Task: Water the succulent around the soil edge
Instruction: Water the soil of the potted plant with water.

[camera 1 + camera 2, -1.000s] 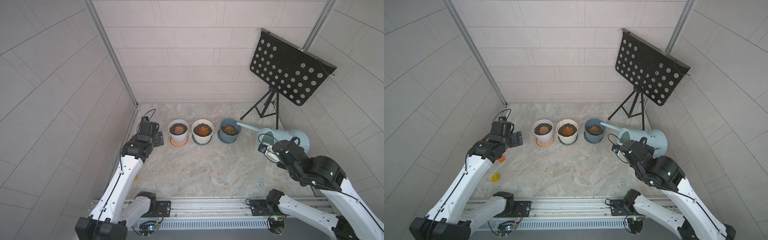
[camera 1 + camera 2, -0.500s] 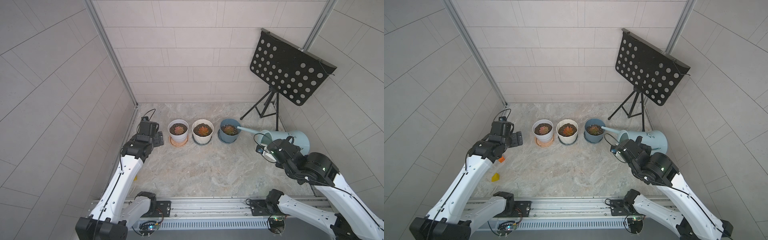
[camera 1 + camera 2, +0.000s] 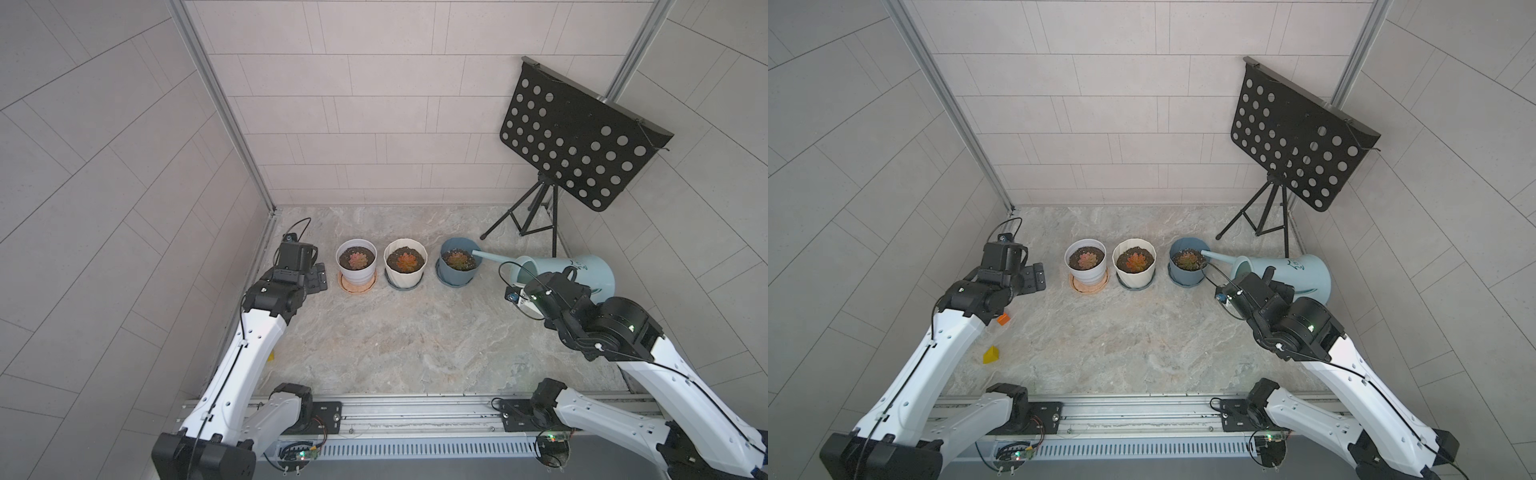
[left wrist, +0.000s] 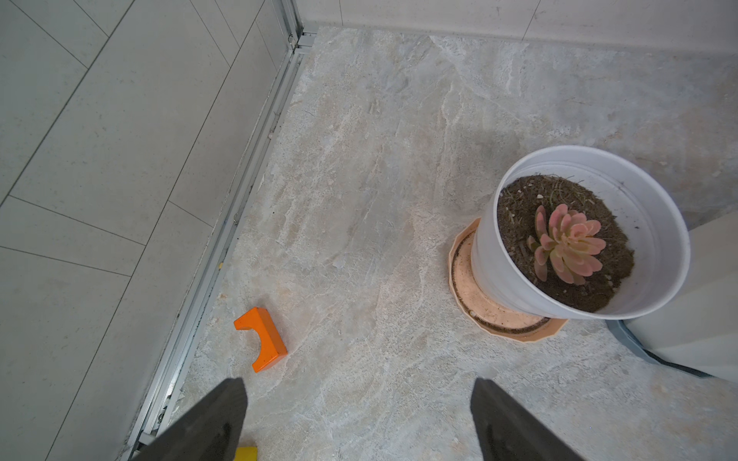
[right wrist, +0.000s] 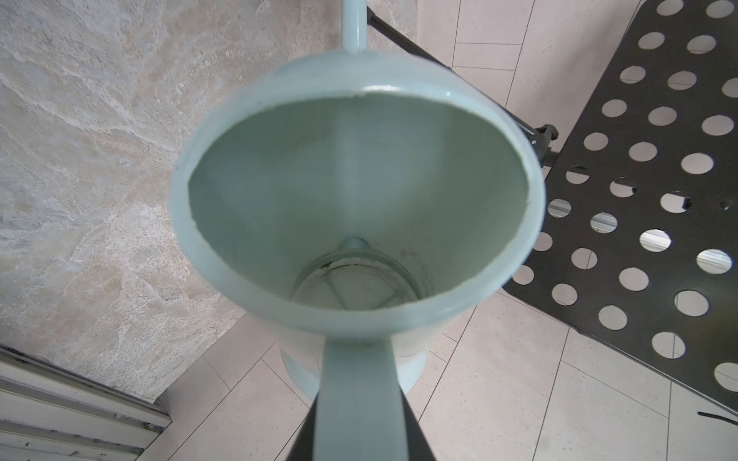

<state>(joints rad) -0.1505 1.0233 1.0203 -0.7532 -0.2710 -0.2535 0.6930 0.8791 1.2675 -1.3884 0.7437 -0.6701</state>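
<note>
And there was my right gripper, pressed tight on the flat strap handle of the watering can, a black finger on either side. The can was smooth, pale blue-green, a fat barrel tipped over toward its side. In both top views its long axis ran from about three o'clock to nine o'clock, with the mouth and the slim round spout leading toward nine, a shade toward ten. The spout tip sat over the three o'clock rim of the round blue pot, just at the edge of the dark, crumbly soil. In the middle of that pot grew the reddish-green rosette succulent. I couldn't tell whether tip and rim touched. From my right wrist I looked straight down the can's mouth: a rough-cut lip, matte walls and a pale ring of residue on the round base.

My left gripper hung spread wide and held nothing, at nine o'clock of the glossy white pot, which stood on a peach saucer. All of it was on a veined, stone-look table.
</note>
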